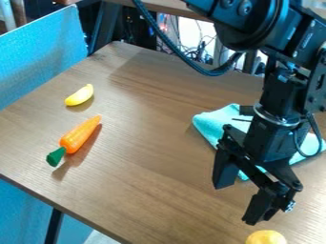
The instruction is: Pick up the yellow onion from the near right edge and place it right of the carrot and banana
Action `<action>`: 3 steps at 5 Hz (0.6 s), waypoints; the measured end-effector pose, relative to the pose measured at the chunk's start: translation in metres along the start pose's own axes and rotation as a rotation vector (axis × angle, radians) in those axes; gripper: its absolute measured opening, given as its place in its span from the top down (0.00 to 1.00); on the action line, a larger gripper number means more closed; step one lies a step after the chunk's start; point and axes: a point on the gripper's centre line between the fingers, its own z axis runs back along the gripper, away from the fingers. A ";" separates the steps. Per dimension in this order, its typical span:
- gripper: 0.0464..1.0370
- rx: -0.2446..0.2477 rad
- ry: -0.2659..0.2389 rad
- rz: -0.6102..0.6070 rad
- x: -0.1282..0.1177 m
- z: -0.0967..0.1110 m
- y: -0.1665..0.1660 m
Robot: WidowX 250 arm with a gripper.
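Note:
The black gripper (239,198) hangs over the right part of the table, its two fingers spread open with nothing between them. Just below its lower fingertip, at the bottom edge of the view, lies a round yellow-orange object (266,238), partly cut off. Behind the gripper a light turquoise cloth (216,125) is spread on the table, partly hidden by the arm. On the left side lies an orange carrot (79,134) with a green end pointing to the lower left. Above it rests a small yellow banana (79,95).
The brown wooden table (149,157) has its front edge running diagonally at the lower left. A blue panel (41,55) stands along the upper left side. A black cable (185,58) loops from the arm above the table's far edge, with more cables behind.

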 end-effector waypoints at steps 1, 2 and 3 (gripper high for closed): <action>0.04 -0.001 0.037 -0.003 -0.001 -0.011 0.000; 0.04 -0.028 0.037 -0.047 -0.001 -0.012 -0.005; 0.04 -0.042 0.015 -0.078 0.002 -0.011 -0.007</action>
